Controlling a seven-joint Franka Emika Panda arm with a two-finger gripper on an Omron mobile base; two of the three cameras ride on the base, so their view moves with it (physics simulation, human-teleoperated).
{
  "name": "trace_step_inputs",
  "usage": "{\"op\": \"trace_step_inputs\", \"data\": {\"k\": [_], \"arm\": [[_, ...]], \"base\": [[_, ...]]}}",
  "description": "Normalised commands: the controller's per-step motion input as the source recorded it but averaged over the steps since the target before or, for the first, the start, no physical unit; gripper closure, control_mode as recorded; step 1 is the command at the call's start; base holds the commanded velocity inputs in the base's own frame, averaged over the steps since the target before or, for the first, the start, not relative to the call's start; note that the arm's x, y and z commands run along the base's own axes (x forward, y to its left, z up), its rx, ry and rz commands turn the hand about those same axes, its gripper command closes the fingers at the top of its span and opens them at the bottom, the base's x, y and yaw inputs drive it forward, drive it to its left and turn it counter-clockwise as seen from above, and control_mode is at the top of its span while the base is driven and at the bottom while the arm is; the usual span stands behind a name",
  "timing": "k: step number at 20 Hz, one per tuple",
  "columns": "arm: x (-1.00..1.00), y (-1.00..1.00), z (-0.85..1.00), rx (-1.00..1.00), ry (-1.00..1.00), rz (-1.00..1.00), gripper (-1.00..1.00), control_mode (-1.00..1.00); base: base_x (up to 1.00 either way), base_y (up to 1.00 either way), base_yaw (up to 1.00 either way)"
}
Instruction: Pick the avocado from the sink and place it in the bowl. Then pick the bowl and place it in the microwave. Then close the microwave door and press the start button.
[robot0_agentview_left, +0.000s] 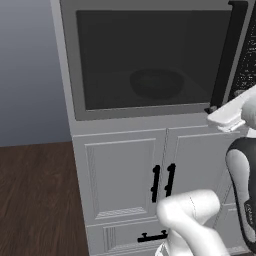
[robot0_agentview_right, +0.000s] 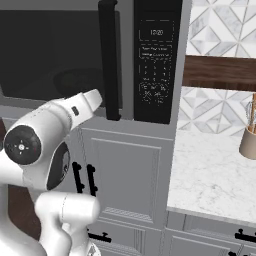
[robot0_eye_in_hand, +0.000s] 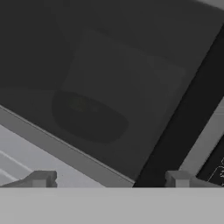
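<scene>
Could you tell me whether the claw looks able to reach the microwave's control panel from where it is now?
Probably yes. The microwave door is shut, with the bowl behind its glass, and the open claw hangs near the control panel, with only the door handle between them.

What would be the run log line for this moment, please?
microwave door: closed | bowl: inside, behind glass | gripper: open, empty, near door handle | start: not yet pressed
</scene>
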Motion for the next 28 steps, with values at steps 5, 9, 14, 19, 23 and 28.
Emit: {"op": "trace_step_inputs", "data": {"k": [5, 9, 14, 19, 23, 28], "arm": [[-0.76, -0.65, -0.08, 0.12, -0.04, 0.03, -1.0, -1.0], [-0.04, 0.02, -0.2, 0.42, 0.01, -0.06, -1.0, -1.0], [-0.21, 0.0, 0.12, 0.7, 0.22, 0.0, -1.0, -1.0], [-0.67, -0.07, -0.02, 0.79, 0.23, 0.05, -1.0, -1.0], [-0.33, -0.13, -0.13, 0.9, 0.2, 0.07, -1.0, -1.0], [0.21, -0.56, 0.16, 0.88, 0.26, 0.0, -1.0, -1.0]], "base": [[0.0, 0.0, 0.0], [0.0, 0.0, 0.0], [0.0, 0.0, 0.0], [0.0, 0.0, 0.0], [0.0, 0.0, 0.0], [0.0, 0.0, 0.0]]}}
